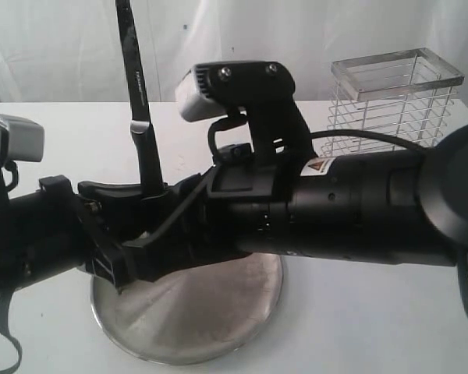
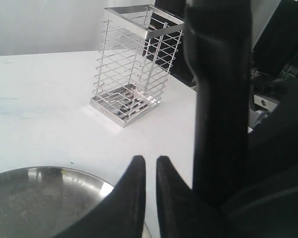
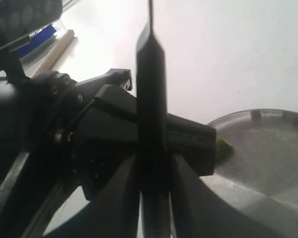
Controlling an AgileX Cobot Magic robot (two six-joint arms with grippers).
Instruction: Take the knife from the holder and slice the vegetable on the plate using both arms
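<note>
The knife (image 1: 137,78) stands upright over the plate (image 1: 203,327), its dark blade pointing up. My right gripper (image 3: 154,158), reaching in from the right, is shut on its black handle (image 3: 151,99). My left gripper (image 2: 150,161) is just past the knife, over the plate's rim (image 2: 107,187), its jaws a narrow slit apart with nothing in it. A sliver of the green vegetable (image 3: 223,148) shows on the plate beside the left gripper, the rest hidden. The wire holder (image 1: 394,93) stands at the back right with no knife in it.
The right arm (image 1: 359,202) lies across the middle of the exterior view and hides the back part of the plate. In the left wrist view a thick black upright shape (image 2: 218,99) stands beside my left fingers. A wooden stick (image 3: 54,49) and a blue item (image 3: 37,39) show at the top left of the right wrist view.
</note>
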